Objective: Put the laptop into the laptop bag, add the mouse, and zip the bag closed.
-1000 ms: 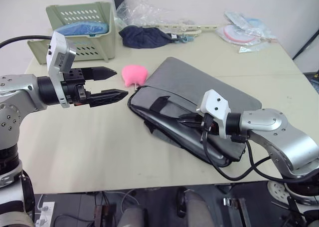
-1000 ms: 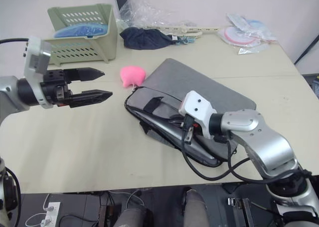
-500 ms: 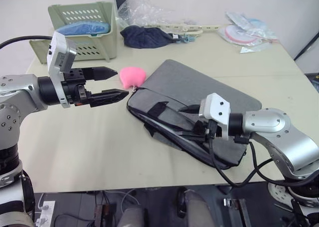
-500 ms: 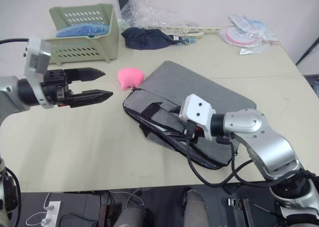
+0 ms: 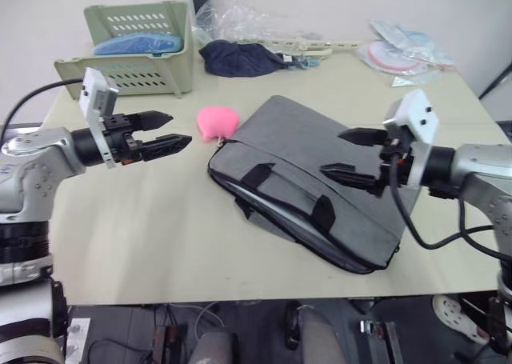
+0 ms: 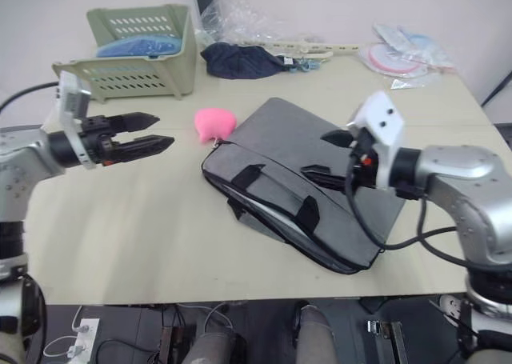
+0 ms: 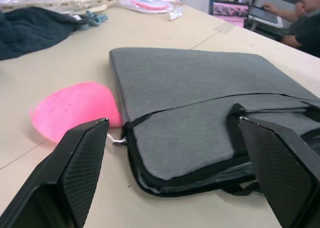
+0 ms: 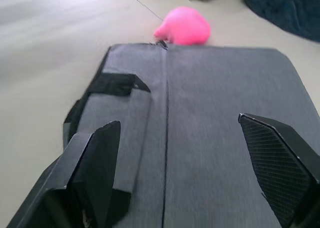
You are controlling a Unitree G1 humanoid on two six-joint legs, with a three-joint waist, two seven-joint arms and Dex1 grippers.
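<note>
Grey laptop bag lies flat on table, under and just ahead of right gripper, fingers spread, holding nothing. Left gripper hovers, fingers apart, empty; bag's corner and pink lump just past its tips.

The laptop bag lies mid-table, pink lump touching its far-left corner, basket behind.

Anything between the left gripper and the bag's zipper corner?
Nothing visible. The left gripper, open, is off the table beside the bag; the gap to its near corner holds bare table. The pink lump touches that corner, off the direct line.
</note>
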